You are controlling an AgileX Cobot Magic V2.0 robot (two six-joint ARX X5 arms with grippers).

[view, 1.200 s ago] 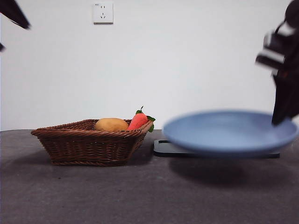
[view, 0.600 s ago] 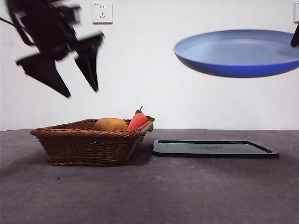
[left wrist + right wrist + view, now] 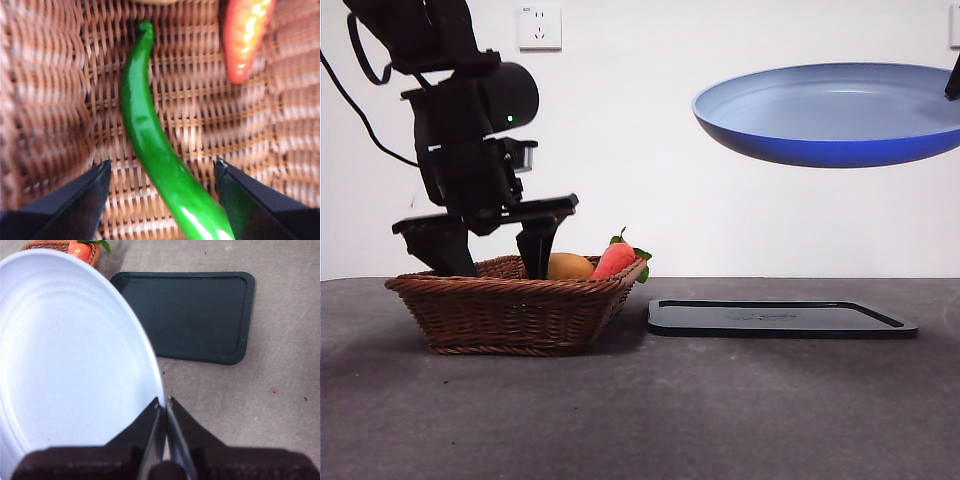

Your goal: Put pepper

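- Left wrist view gives us the pepper (image 3: pixel 150 135), lying on the wicker floor of the basket (image 3: pixel 50 100), not yet lifted.
- Our left gripper (image 3: pixel 162 200) is spread wide, one jaw on each side of it, gripping nothing.
- Beside it lie the carrot-like piece (image 3: pixel 615 258) and the yellow fruit (image 3: pixel 570 267).
- Our right gripper (image 3: pixel 163 407) pinches the blue plate (image 3: pixel 830 115) by its rim, high above the dark tray (image 3: pixel 780 318).
- Grasping and placing remain, we judge.

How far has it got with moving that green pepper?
Done: the right tool holds the blue plate by its rim, high above the black tray. In hand: the left tool, jaws open, is down in the basket, straddling the pepper. Left: gripping it, lifting it and putting it down.
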